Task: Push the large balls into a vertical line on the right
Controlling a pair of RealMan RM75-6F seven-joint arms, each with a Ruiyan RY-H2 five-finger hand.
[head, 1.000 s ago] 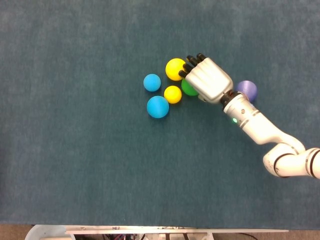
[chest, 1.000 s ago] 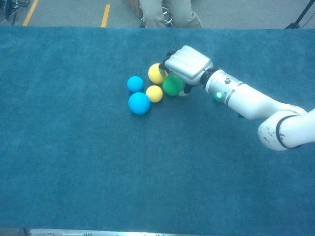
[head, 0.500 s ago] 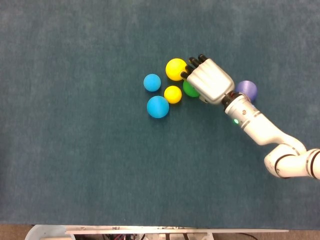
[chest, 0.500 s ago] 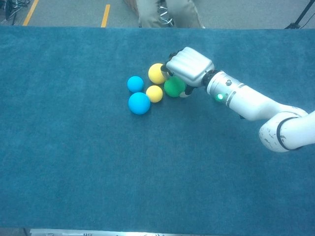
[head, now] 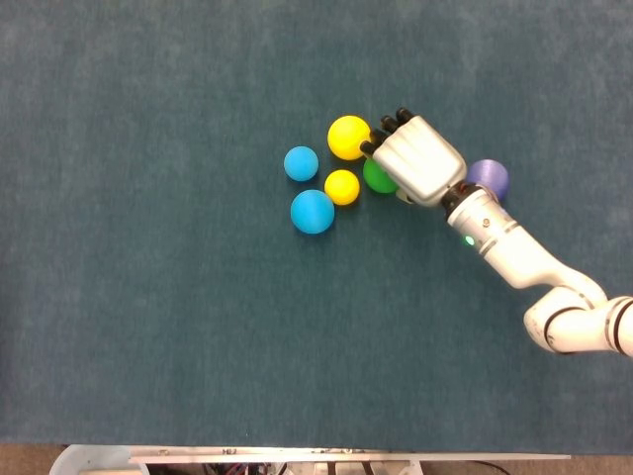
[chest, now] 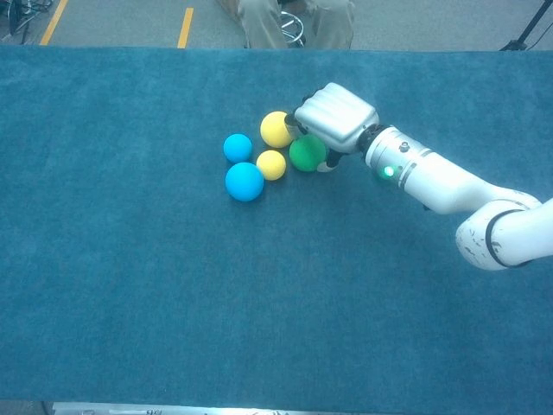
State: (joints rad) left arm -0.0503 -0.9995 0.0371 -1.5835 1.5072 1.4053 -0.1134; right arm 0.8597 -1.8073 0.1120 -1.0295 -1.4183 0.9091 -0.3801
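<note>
While the right hand (head: 417,161) cups the green ball (chest: 307,153) with curled fingers, it could nudge the large yellow ball (head: 348,138) leftward.

We note a teal table covering (head: 148,327). Beyond its far edge, chest view shows grey floor (chest: 121,22) with yellow tape lines (chest: 185,26) and a seated person's legs (chest: 285,22).

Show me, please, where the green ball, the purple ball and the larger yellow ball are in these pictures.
green ball (chest: 306,153), chest view, on its exposed front below the hand.
purple ball (head: 492,177), head view, on its visible right half.
larger yellow ball (head: 347,137), head view, on its centre.
</note>
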